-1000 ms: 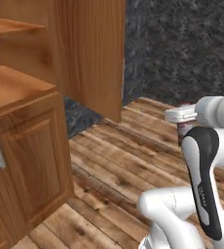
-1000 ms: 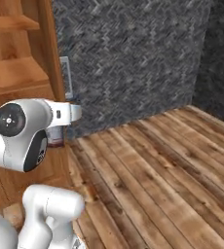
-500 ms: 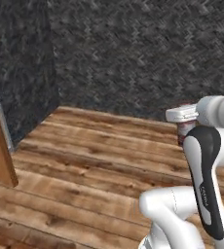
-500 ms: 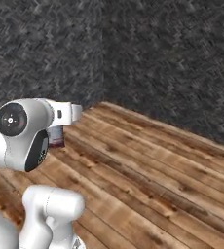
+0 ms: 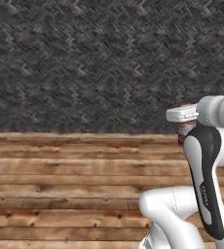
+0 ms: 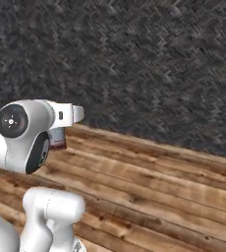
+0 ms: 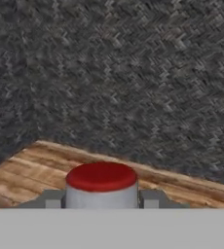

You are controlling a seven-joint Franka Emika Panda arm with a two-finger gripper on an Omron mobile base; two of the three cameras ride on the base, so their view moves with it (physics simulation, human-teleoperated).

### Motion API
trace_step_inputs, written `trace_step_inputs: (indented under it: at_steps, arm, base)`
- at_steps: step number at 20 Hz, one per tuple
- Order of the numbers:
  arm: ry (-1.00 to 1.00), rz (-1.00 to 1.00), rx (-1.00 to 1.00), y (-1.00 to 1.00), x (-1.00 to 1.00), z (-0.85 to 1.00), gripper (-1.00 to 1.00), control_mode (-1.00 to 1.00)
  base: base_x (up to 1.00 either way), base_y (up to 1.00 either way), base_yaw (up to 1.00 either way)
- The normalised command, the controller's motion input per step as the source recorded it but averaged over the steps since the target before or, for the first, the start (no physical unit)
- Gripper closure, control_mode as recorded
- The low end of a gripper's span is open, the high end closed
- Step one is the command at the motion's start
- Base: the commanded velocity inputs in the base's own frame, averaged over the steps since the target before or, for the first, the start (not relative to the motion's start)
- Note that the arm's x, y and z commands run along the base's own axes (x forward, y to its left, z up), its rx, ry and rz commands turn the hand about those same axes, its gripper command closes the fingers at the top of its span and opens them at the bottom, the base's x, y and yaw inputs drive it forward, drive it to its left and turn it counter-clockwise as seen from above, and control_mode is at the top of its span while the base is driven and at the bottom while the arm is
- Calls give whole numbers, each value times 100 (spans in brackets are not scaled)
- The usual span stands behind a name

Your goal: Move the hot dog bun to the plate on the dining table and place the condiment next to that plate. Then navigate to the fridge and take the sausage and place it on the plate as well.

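Observation:
The condiment [image 5: 184,130] is a dark red bottle held upright at the arm's end, in front of my white wrist. My gripper [image 5: 184,121] is shut on the condiment. In the right base view the condiment [image 6: 58,138] hangs just under the hand, where the gripper [image 6: 59,132] holds it. The hand view looks down on its red cap [image 7: 102,176] over a grey neck, with a dark fingertip [image 7: 52,200] pressed close on each side. The hot dog bun, plate, dining table, fridge and sausage are out of view.
A dark grey patterned wall [image 5: 84,63] stands straight ahead. A wooden plank floor [image 5: 75,185] runs from the wall toward the base. The same wall [image 6: 159,69] and floor [image 6: 159,192] appear from the right side.
The whole picture has swung: the base has turned, so the wooden cabinets slid out of view and the dark wall now faces me. The arm keeps its pose with the bottle.

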Motion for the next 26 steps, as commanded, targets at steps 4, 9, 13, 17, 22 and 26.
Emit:
trace_step_inputs:
  at_steps: [4, 9, 13, 17, 22, 26]
  arm:
    - [0, 0, 0, 0, 0, 0, 100, 100]
    - [0, 0, 0, 0, 0, 0, 100, 100]
    - [0, 0, 0, 0, 0, 0, 100, 100]
    - [0, 0, 0, 0, 0, 0, 100, 100]
    - [0, 0, 0, 0, 0, 0, 100, 100]
    - [0, 0, 0, 0, 0, 0, 100, 100]
  base:
    - [100, 0, -58]
    - [100, 0, -61]
    - [100, 0, -63]
    - [100, 0, -66]
    - [100, 0, -67]
    - [99, 0, -68]
